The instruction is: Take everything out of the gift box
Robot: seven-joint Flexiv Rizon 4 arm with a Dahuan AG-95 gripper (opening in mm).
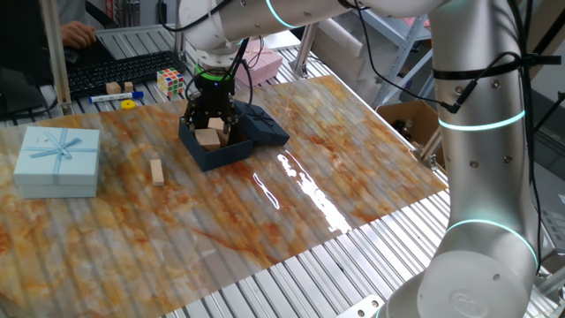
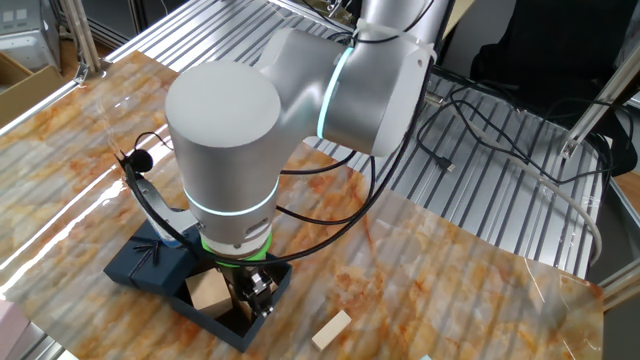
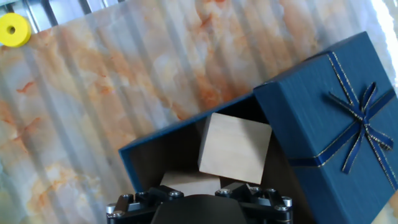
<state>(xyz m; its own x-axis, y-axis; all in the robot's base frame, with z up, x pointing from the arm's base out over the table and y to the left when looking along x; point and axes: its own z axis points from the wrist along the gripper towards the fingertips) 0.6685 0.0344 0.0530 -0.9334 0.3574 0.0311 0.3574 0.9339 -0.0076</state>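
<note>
The navy gift box (image 1: 205,159) stands open on the marbled table, its bow lid (image 1: 263,126) leaning against its right side. My gripper (image 1: 212,122) is lowered into the box. In the hand view a pale wooden cube (image 3: 235,148) lies in the box (image 3: 163,142) beside the lid (image 3: 336,112). A second wooden block (image 3: 189,182) sits between my fingers, and the gripper (image 3: 194,190) straddles it. Whether the fingers press on it is hidden. The other fixed view shows the box (image 2: 200,310), a block (image 2: 207,290) and the gripper (image 2: 256,296). A thin wooden slab (image 1: 157,170) lies on the table left of the box.
A light blue ribboned box (image 1: 57,159) stands at the left. A puzzle cube (image 1: 171,82), a yellow disc (image 1: 130,104), a small block (image 1: 113,87) and a pink box (image 1: 265,62) lie along the far edge. A person works a keyboard behind.
</note>
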